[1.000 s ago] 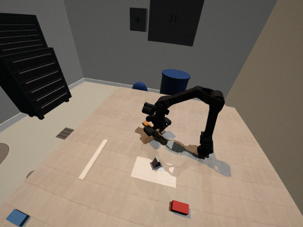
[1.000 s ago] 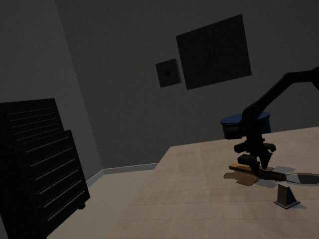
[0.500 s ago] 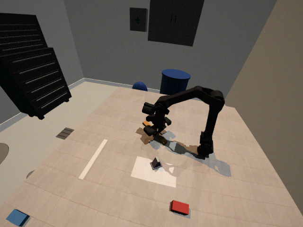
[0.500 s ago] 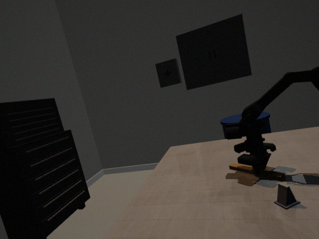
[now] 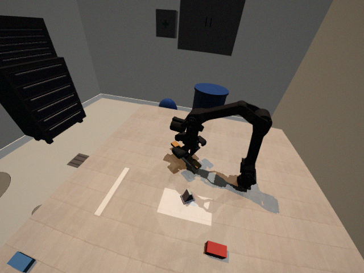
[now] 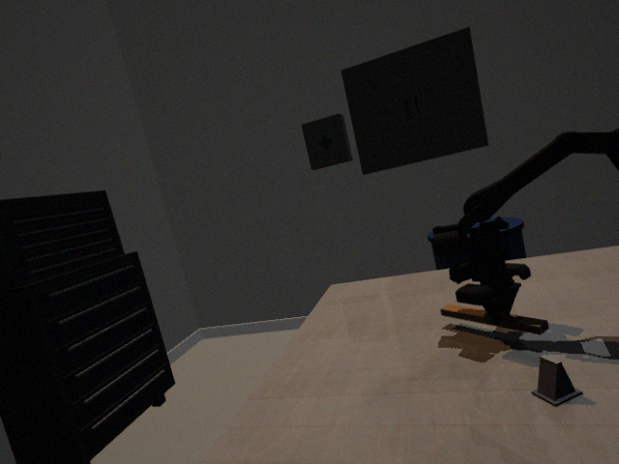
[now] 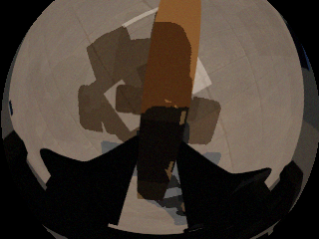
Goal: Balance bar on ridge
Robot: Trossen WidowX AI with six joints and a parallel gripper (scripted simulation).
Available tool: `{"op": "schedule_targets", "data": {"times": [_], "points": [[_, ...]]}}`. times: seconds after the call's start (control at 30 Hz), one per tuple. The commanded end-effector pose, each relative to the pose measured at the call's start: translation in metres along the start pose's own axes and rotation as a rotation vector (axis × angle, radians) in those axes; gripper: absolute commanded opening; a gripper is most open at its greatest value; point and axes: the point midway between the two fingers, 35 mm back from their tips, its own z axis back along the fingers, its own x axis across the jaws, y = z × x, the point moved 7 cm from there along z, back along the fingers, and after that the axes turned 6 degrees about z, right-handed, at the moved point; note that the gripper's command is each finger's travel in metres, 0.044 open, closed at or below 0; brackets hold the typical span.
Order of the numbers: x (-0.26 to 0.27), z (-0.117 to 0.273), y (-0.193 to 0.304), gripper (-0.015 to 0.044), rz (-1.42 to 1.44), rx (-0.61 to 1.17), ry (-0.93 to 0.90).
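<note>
Counted across the views: one bar, one ridge, one arm, one gripper; two small blocks, namely one red block and one blue block; one table, one blue drum, one blue rounded object; two wall boxes, one large box and one small box.

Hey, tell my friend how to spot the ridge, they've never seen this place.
Find the wooden table, then the black arm over it. On the tabletop near the gripper stands the ridge, a small dark wedge on a thin square base. Unlike the flat red block, it narrows towards its top.
</note>
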Motion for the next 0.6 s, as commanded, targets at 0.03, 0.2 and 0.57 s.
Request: {"op": "schedule_targets", "data": {"times": [0.03,0.2,0.57], "points": [[0.001,0.014,-0.001,0.0,0.002,-0.006,-0.005],[0.001,0.027,-0.001,0.0,0.003,-0.005,-0.006],[0.0,0.055,0.001,0.0,0.004,-0.005,-0.007]]}}
